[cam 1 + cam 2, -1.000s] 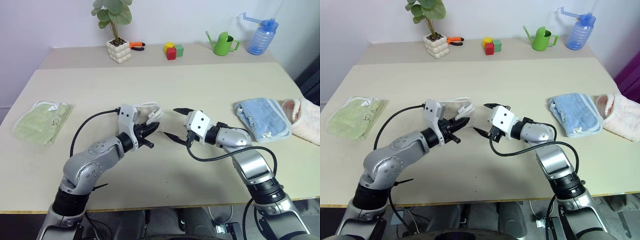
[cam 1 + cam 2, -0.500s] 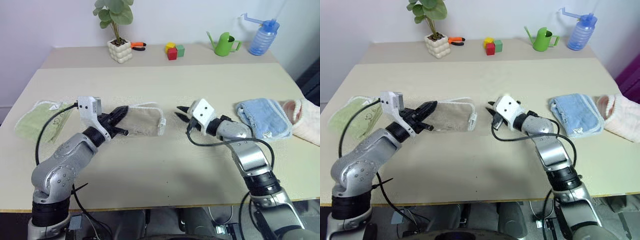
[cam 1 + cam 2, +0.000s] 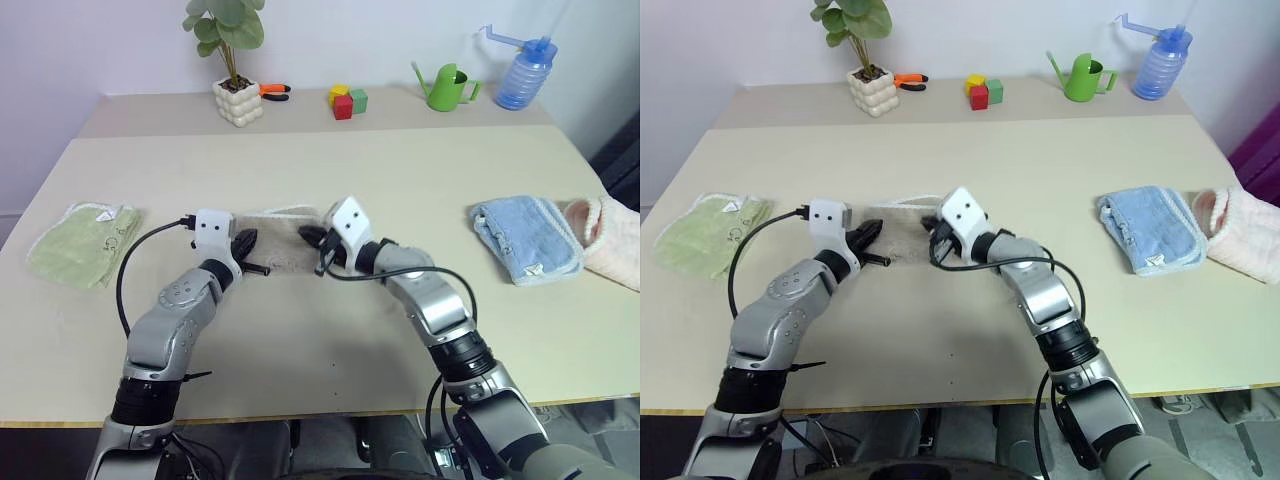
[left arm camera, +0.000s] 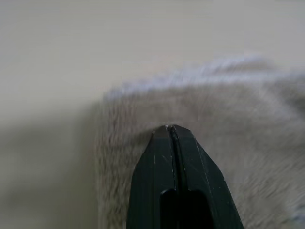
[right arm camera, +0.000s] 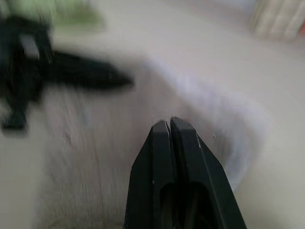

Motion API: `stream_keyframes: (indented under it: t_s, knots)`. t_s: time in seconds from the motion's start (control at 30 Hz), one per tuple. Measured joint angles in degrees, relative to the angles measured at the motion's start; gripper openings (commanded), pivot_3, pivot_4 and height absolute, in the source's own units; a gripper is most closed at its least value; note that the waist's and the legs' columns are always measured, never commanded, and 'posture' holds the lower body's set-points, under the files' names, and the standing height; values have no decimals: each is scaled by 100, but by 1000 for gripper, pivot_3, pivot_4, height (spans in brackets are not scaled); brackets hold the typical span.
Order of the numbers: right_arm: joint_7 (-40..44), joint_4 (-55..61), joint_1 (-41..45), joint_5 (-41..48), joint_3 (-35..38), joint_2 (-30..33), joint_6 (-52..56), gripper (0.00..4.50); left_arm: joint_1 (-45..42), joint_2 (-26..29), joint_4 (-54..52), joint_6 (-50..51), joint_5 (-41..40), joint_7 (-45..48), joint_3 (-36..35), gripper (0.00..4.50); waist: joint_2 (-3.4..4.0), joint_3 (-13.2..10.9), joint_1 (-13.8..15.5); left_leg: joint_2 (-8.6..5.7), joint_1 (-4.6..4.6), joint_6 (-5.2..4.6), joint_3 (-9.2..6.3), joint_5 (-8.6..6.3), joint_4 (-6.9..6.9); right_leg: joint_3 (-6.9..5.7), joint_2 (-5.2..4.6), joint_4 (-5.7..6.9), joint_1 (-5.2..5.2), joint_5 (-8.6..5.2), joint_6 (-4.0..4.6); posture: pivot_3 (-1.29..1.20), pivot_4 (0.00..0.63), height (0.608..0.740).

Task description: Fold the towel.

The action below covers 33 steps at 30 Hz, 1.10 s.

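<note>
At the table's (image 3: 330, 330) left edge lies a light green towel (image 3: 82, 242), folded flat and well apart from the rest. Toward the middle, the left gripper (image 3: 252, 250) reaches forward with its two black fingers pressed together; the left wrist view shows their tips (image 4: 169, 131) shut, resting against the beige terry cloth, though whether any fabric is pinched between them cannot be told. The towel (image 3: 290, 240) itself lies as a small folded bundle at the table's centre, between the two grippers, its pale edging showing along the far side. Just beside it, the right gripper (image 3: 318, 245) comes in from the other side, pointing toward the left gripper, its fingers likewise closed tip to tip over the cloth in the right wrist view (image 5: 167, 125); again a hold on the fabric cannot be confirmed. Farther right, a light blue towel (image 3: 525, 238) lies folded, and a pink cloth (image 3: 610, 238) sits at the table's right edge. Along the back stand a potted plant (image 3: 235, 70), orange-handled pliers (image 3: 274, 91), coloured blocks (image 3: 347, 100), a green watering can (image 3: 447, 86) and a blue spray bottle (image 3: 522, 72).
</note>
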<state>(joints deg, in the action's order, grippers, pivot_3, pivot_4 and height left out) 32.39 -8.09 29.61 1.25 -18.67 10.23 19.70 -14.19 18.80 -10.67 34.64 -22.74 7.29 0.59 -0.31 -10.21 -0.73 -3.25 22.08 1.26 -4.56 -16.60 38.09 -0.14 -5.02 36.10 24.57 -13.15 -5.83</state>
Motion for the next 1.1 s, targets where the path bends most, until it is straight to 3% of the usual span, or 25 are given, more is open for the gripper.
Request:
stream_keyframes:
  t_s: [0.27, 0.3, 0.37, 0.43, 0.6, 0.63, 0.8, 0.97, 1.07, 1.1]
  knots:
    - [-146, -201, 19, -254, -35, -71, -297, 59, 24, -162, 149, -335, 497, 169, 27, 0, 2, 3, 0, 1, -4, 0, -1, 0, 0, 0, 0, 3, -2, 0, 0, 0, 150, 731]
    - [-132, -145, 5, -199, 20, -77, -257, 284, 51, -255, 123, -372, 444, 186, -49, 0, 2, 3, 2, 1, -3, 0, -1, 0, 0, 0, -1, 3, -2, 0, 0, 0, 150, 731]
    - [-66, 64, -3, -6, 202, -80, -89, 869, 103, -400, -3, -400, 297, 241, -229, 0, 2, 2, 2, 1, 0, 0, -3, 0, 0, 0, -1, 2, 0, 0, 0, 0, 150, 731]
    - [19, 375, -21, 251, 402, -69, 216, 1816, 159, -394, -248, -468, 208, 312, -392, 0, 2, 2, 1, 2, 3, 0, -4, -1, 0, 0, -1, 2, 4, 0, 0, 0, 150, 731]
    - [-64, 1137, -122, 1030, 1121, -67, 1467, 4228, 609, 213, -833, -837, 224, 857, -598, 0, 4, 2, -3, 4, 4, -2, -4, -2, -3, 1, -1, 2, 4, 0, 1, 0, 150, 731]
    - [-133, 1219, -123, 1153, 1264, -75, 1742, 4446, 716, 300, -879, -885, 211, 961, -663, 0, 4, 2, -2, 4, 3, -2, -4, -2, -3, 0, -1, 1, 4, 0, 1, 0, 150, 731]
    - [-545, 1394, -114, 1636, 1704, -222, 3041, 4446, 1191, 752, -1113, -1177, 127, 1658, -876, 0, 5, 1, -1, 4, 5, -5, -4, -3, -3, 1, -4, 0, 5, -1, 2, 0, 150, 731]
    - [-718, 1073, 86, 1861, 1701, -517, 3417, 4446, 1462, 999, -1326, -1309, 50, 2235, -874, 0, 8, -1, -10, 4, 6, -6, -3, -4, -5, 0, -3, 1, 7, 0, 2, 0, 150, 731]
    - [-714, 793, 173, 1865, 1545, -618, 3406, 3731, 1462, 1029, -1331, -1309, 113, 2252, -846, 0, 8, -1, -7, 3, 6, -7, -2, -5, -5, 0, -3, 0, 6, 0, 2, 0, 150, 731]
    - [-713, 705, 208, 1873, 1529, -667, 3406, 3260, 1461, 1022, -1331, -1313, 144, 2248, -824, 0, 8, -1, -11, 3, 6, -7, -2, -5, -5, 0, -3, 0, 6, 0, 1, 0, 150, 731]
